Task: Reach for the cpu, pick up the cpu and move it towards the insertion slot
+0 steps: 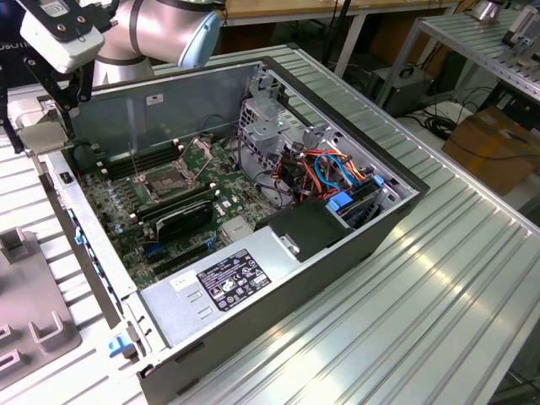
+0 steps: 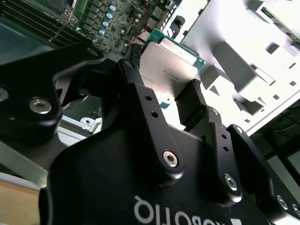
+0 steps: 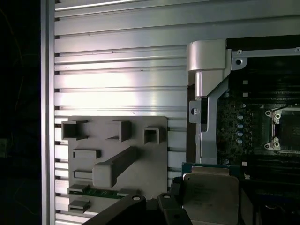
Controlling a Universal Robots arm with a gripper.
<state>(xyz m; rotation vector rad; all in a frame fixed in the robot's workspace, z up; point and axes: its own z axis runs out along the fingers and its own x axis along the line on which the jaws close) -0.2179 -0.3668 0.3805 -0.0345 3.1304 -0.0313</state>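
Observation:
The cpu (image 1: 40, 138) is a thin pale grey square chip, hanging at the exterior view's left just outside the open case's corner. My gripper (image 1: 48, 116) is shut on it from above. In the second wrist view the black fingers (image 2: 193, 99) press on opposite edges of the cpu (image 2: 168, 63), with my gripper (image 2: 161, 84) over it. The first wrist view shows the cpu (image 3: 211, 197) beside the case wall. The insertion slot (image 1: 173, 175) lies inside the case on the green board, load plate raised, well to the exterior view's right of the chip. It is also in the first wrist view (image 3: 287, 127).
The open computer case (image 1: 396, 215) holds memory slots (image 1: 114, 164), a black finned block (image 1: 181, 218), a power supply (image 1: 228, 283) and a drive cage with cables (image 1: 321, 169). A grey holder fixture (image 3: 117, 154) lies on the slatted aluminium table (image 1: 439, 312).

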